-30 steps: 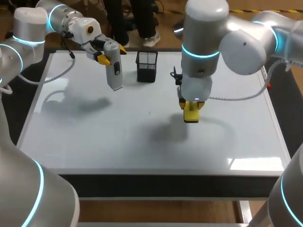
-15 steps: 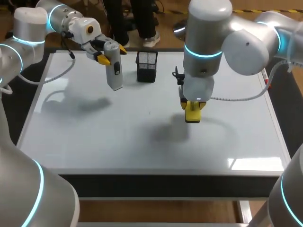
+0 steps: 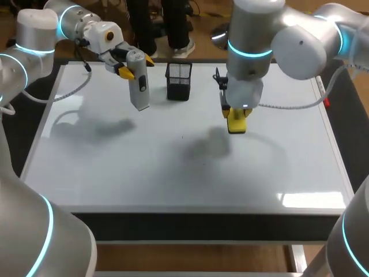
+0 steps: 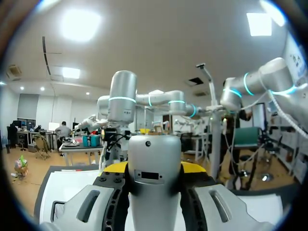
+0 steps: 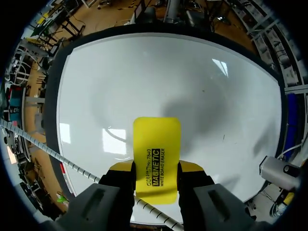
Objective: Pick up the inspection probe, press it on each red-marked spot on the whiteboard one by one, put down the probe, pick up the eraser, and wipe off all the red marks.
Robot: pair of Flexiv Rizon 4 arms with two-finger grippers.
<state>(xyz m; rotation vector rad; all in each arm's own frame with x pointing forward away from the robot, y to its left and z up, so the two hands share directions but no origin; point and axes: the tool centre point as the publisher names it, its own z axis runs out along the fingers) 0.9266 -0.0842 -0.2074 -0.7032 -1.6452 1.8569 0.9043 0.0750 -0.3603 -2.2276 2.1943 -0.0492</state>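
In the right wrist view, end effector (image 5: 156, 169) grips eraser (image 5: 157, 144); whiteboard (image 5: 221, 110) below.

Grey probe (image 3: 139, 86), near upright, held above far-left part of whiteboard (image 3: 144, 173). Yellow eraser (image 3: 237, 123) held above whiteboard, right of middle.

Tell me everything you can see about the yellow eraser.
The eraser is a flat, bright yellow rectangular block with rounded corners and black print on its face, plastic by its look. The right gripper is shut on it, one finger at each long side. It hangs upright over the whiteboard, well clear of the surface, since its shadow falls apart from it.
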